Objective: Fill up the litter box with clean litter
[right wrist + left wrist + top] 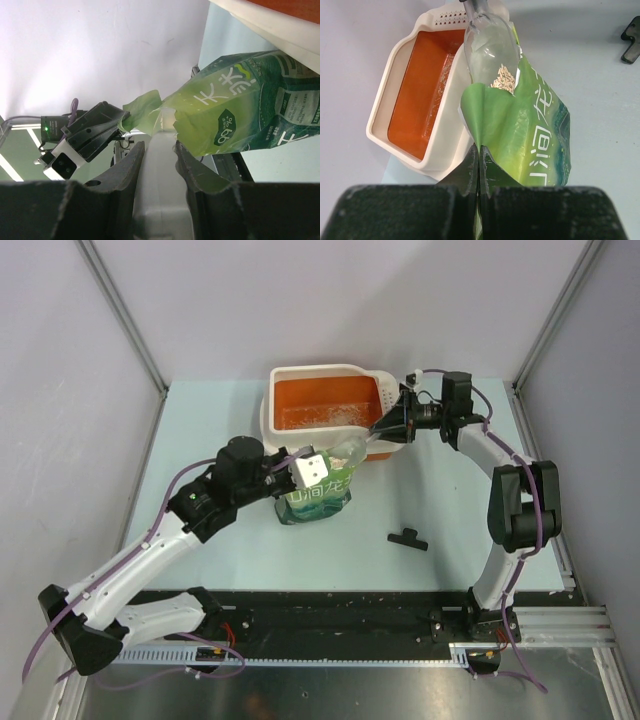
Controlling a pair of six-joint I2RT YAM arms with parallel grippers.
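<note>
A: Why is the left gripper (479, 150) pinched tight on the pouch (540, 145)?
B: To hold its torn mouth open. The right gripper (157, 150), jaws narrow, grips the scoop (487, 50), which sits in that mouth with a few litter pellets (502, 80).
A: And the litter box (382, 120)?
B: Middle of the table's (450, 510) far edge, just beside the pouch, likely for a short carry.

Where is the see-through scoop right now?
Top view: the clear scoop sits mid-table, dipped into the green pouch's open mouth, beside the litter box's near rim, held by the right gripper.
</note>
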